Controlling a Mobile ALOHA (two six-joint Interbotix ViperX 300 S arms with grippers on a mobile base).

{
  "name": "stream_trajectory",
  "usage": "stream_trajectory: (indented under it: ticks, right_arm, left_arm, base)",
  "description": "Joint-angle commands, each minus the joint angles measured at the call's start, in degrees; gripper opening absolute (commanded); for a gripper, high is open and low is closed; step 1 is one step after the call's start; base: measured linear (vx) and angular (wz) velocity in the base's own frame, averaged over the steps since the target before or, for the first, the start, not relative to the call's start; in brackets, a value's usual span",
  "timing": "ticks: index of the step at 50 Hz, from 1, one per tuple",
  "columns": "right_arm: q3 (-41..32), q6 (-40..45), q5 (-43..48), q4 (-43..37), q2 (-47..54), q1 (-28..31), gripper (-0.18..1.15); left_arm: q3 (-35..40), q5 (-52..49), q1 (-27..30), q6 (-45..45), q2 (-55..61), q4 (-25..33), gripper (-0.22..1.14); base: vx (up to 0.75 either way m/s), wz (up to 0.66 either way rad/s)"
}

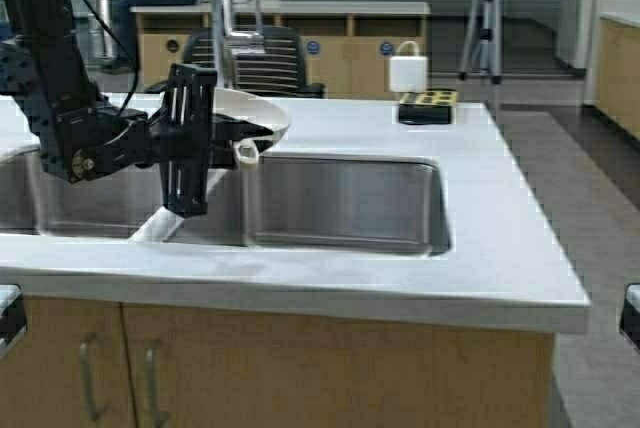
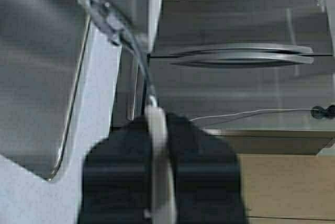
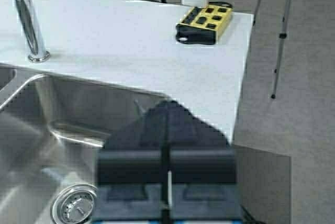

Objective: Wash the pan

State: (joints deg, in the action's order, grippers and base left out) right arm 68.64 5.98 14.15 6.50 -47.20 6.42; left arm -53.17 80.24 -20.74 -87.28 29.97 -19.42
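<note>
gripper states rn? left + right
Left gripper: shut on the pan, held above the sink.
Right gripper: shut, holding nothing, in front of the sink.

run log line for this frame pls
phase: pan held over sink | left end effector: shut on pan handle, above sink divider | right end effector: shut, empty, in front of counter

You face a lab kitchenette mock-up: white countertop [image 1: 480,248], double stainless-steel sink basin [image 1: 345,203], chrome gooseneck faucet [image 3: 26,17], yellow-black power strip [image 3: 205,24], camera tripod [image 1: 487,13], black mesh office chair [image 1: 262,60].
</note>
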Motion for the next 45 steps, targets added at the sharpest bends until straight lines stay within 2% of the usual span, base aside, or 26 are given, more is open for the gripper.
stream_trajectory:
  ticks: [1, 16, 25, 32, 45]
  right_arm:
    - [0.18, 0.09, 0.18, -0.35, 0.09, 0.00, 0.06]
    - [0.18, 0.26, 0.18, -0.88, -1.93, 0.00, 0.06]
    - [-0.09, 0.18, -0.18, -1.76, -2.90, -0.09, 0.06]
    - [-0.70, 0.18, -0.53, -1.76, -2.37, -0.09, 0.06]
    - [-1.41, 0.09, 0.26, -1.32, 0.44, 0.00, 0.06]
  left_arm:
    - [1.23, -0.44, -0.18, -1.85, -1.23, -0.88, 0.02]
    - [1.85, -0.53, 3.25, -4.22, 1.23, -4.57, 0.02]
    - [5.54, -0.44, 9.32, -5.63, 4.39, -13.10, 0.02]
    - [6.15, -0.09, 13.18, -7.21, 6.33, -15.91, 0.02]
    - [7.82, 2.46, 14.50, -8.09, 8.35, -24.87, 0.02]
  base:
    - [0.18, 0.33]
    - [0.18, 0.27]
    - [0.18, 0.26]
    - [0.18, 0.19]
    - [0.18, 0.07]
